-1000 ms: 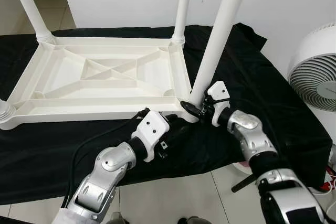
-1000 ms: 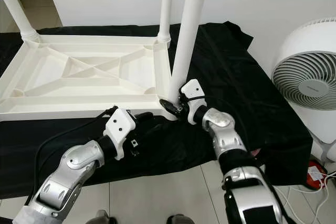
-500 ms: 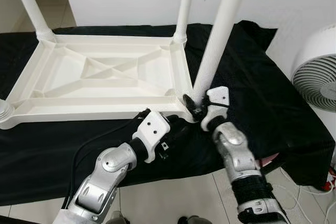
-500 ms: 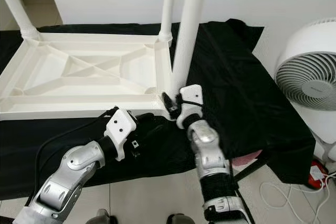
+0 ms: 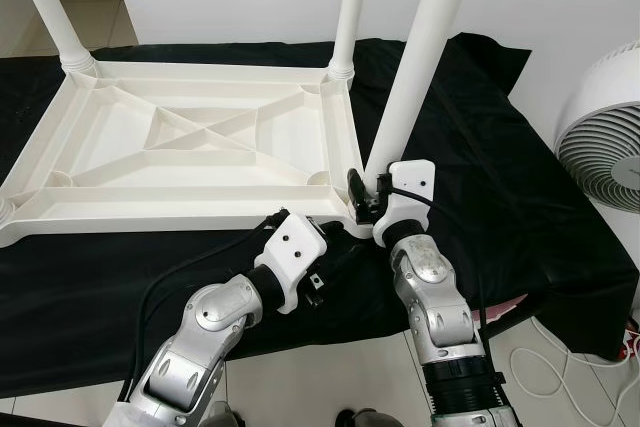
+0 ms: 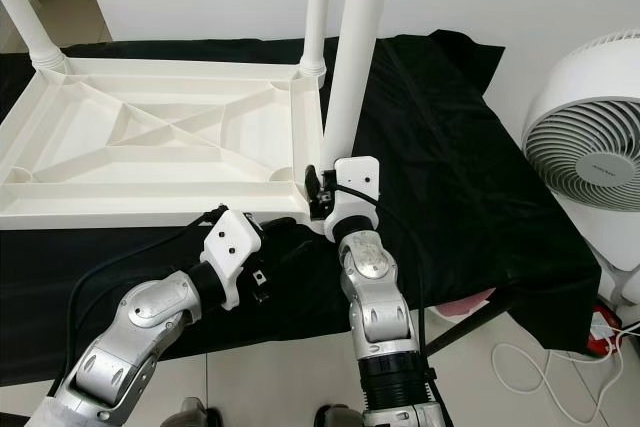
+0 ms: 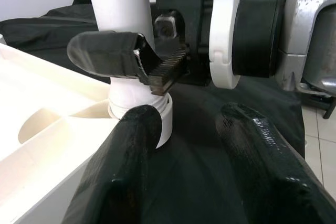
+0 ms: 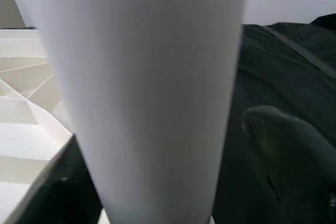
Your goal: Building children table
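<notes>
Left eye view, frame centre: table leg [image 5: 415, 67], white plastic, upright in the near right corner socket of the upturned tabletop [image 5: 180, 147] on black cloth [image 5: 500, 167]. I judge it light, stiff, slick; best gripped low by the collar. My right gripper [image 5: 365, 195] stands open around its base, forearm reaching forward. My left gripper [image 7: 184, 150] hovers alongside, fingers parted.

What sits around my work

A black cloth [image 5: 520, 187] covers the low surface before me, draping over its edge onto pale floor tiles [image 5: 330, 377]. A round white electric fan [image 6: 590, 147] stands at my right, white cables [image 6: 540, 367] trailing below it.
</notes>
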You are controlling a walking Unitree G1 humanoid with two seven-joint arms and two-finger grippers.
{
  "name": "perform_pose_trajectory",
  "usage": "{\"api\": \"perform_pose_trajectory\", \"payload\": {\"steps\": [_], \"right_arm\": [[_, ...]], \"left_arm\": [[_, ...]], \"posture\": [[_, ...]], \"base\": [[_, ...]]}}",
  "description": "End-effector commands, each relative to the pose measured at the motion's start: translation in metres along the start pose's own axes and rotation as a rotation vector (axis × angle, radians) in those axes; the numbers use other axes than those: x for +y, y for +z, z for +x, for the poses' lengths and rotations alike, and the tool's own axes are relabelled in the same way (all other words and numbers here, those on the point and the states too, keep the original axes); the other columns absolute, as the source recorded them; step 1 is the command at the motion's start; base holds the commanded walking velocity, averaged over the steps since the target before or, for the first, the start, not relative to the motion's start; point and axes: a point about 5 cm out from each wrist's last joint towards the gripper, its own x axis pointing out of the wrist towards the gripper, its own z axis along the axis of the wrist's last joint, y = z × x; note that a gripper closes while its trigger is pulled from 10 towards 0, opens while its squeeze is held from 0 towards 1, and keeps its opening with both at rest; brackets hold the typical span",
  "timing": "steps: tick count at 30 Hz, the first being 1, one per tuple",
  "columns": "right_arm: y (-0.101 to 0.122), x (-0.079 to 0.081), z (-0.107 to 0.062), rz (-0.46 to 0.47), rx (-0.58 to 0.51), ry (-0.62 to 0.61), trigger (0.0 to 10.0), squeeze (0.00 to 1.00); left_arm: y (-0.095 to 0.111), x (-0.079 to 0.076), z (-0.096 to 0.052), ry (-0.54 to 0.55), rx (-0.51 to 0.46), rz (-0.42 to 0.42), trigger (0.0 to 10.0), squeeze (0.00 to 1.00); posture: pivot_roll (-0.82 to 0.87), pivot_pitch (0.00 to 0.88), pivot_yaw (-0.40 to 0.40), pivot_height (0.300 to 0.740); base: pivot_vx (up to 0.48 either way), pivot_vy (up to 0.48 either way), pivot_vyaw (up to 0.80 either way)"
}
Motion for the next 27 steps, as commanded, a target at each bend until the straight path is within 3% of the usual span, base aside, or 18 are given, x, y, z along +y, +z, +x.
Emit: {"api": "perform_pose_trajectory", "payload": {"steps": [1, 4, 5, 9, 10, 12, 15, 20, 27], "right_arm": [[-0.003, -0.002, -0.002, 0.025, 0.022, 0.037, 10.0, 1.00], [-0.005, -0.005, -0.004, 0.019, 0.034, 0.116, 10.0, 1.00], [-0.007, -0.008, -0.004, 0.008, 0.046, 0.153, 10.0, 0.40], [-0.007, -0.010, -0.005, 0.002, 0.060, 0.166, 10.0, 0.40], [-0.009, -0.016, -0.004, -0.020, 0.079, 0.210, 10.0, 0.00], [-0.014, -0.031, 0.001, -0.116, 0.111, 0.351, 10.0, 0.00], [-0.015, -0.041, 0.007, -0.179, 0.127, 0.457, 10.0, 0.00], [-0.018, -0.047, 0.020, -0.235, 0.154, 0.561, 10.0, 0.00], [-0.019, -0.044, 0.033, -0.285, 0.182, 0.660, 10.0, 0.00]], "left_arm": [[-0.001, -0.002, -0.001, -0.012, 0.010, -0.006, 10.0, 0.00], [-0.001, -0.001, -0.001, -0.009, 0.010, -0.004, 10.0, 0.00], [-0.001, 0.000, -0.001, -0.009, 0.011, -0.003, 10.0, 0.00], [-0.001, 0.000, -0.001, -0.009, 0.011, -0.002, 10.0, 0.00], [-0.001, 0.001, -0.001, -0.007, 0.011, 0.000, 10.0, 0.00], [0.000, 0.003, 0.000, -0.006, 0.010, 0.006, 10.0, 0.00], [0.001, 0.004, 0.000, -0.007, 0.009, 0.010, 10.0, 0.00], [0.002, 0.006, 0.001, -0.008, 0.008, 0.014, 10.0, 0.00], [0.003, 0.010, 0.001, 0.000, 0.005, 0.025, 10.0, 0.00]], "posture": [[-0.04, 0.107, -0.029, 0.740], [-0.04, 0.105, -0.027, 0.740], [-0.04, 0.104, -0.028, 0.740], [-0.04, 0.104, -0.028, 0.740], [-0.04, 0.100, -0.023, 0.740], [-0.04, 0.094, -0.020, 0.740], [-0.04, 0.090, -0.017, 0.740], [-0.03, 0.080, -0.013, 0.740], [-0.01, 0.073, -0.014, 0.740]], "base": [[0.000, 0.000, 0.00], [0.000, 0.000, 0.00], [0.000, 0.000, 0.00], [0.000, 0.000, 0.00], [0.000, 0.000, 0.00], [0.000, 0.000, 0.00], [0.000, 0.000, 0.00], [0.000, 0.000, 0.00], [0.000, 0.000, 0.00]]}}
